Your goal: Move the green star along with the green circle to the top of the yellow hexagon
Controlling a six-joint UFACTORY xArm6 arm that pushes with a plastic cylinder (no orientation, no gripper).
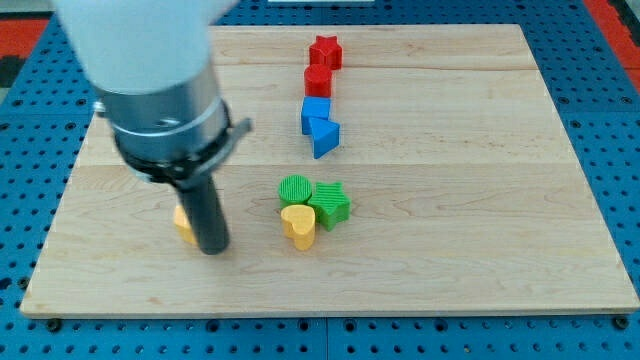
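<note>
The green circle [295,189] and the green star [331,203] sit side by side at the board's lower middle, touching each other. A yellow heart-shaped block [298,226] lies just below them, touching both. A yellow block [183,222], likely the hexagon, is mostly hidden behind my rod at the view's lower left. My tip [213,248] rests on the board right beside that yellow block, on its right, well left of the green blocks.
A red star [325,51] and a red block [318,80] stand at the view's top middle. A blue cube [315,113] and a blue triangular block [325,136] sit just below them. The arm's body [150,70] covers the upper left.
</note>
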